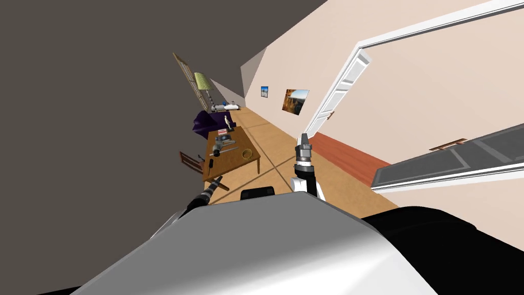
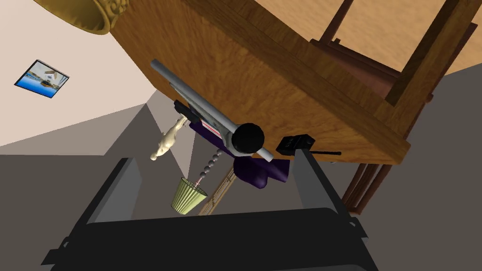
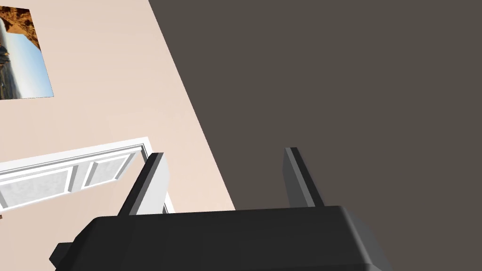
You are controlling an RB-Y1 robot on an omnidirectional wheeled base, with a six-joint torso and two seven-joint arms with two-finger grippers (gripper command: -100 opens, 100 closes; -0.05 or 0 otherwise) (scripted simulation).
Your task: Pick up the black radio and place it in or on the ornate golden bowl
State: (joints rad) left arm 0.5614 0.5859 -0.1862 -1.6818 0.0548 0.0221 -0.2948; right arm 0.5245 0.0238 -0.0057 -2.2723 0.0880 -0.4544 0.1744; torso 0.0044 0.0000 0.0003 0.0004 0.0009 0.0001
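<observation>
Approach step — my left gripper [image 2: 214,160], jaws spread, hangs near what seems the radio [image 2: 295,143]; next, straddle it.

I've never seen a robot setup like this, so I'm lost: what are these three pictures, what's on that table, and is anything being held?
It is a two-armed robot. One picture looks down from its head; the other two look along each hand. The left end effector is open and points at the wooden table, where a black radio, a golden bowl and a long grey tool sit. The right end effector is raised and also open. Nothing is held.
</observation>
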